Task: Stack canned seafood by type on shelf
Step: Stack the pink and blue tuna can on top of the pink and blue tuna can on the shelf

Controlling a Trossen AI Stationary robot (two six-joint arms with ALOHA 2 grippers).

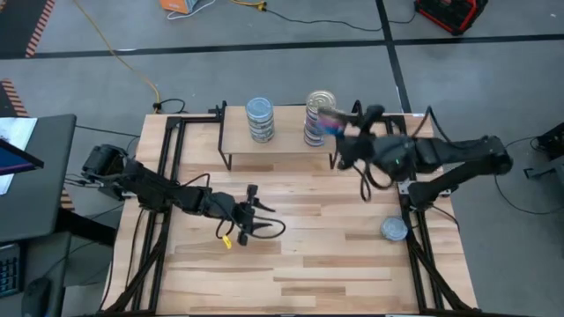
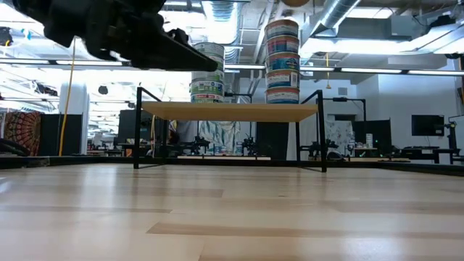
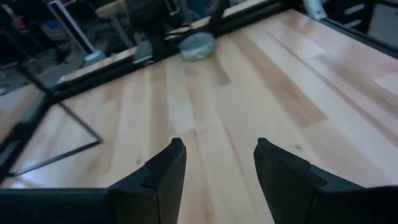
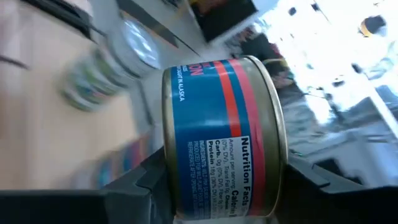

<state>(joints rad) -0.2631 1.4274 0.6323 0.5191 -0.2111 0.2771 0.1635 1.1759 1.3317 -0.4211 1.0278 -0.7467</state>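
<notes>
Your left gripper hovers over the bare middle of the table, its fingers partly open with nothing between them. Moving right, the shelf stands at the far edge, a light wood top on thin black legs. On it you have two stacks: the left stack is the shorter one, with a bluish-grey top and pale green and white labels; the right stack rises taller, gold-topped, its tins banded blue and red. Your right gripper sits just beside that taller stack, clamped on a tin with a blue label, a red stripe and a gold rim, nutrition text showing. Farther right, one loose tin lies flat near the table's right edge, silvery-topped.
</notes>
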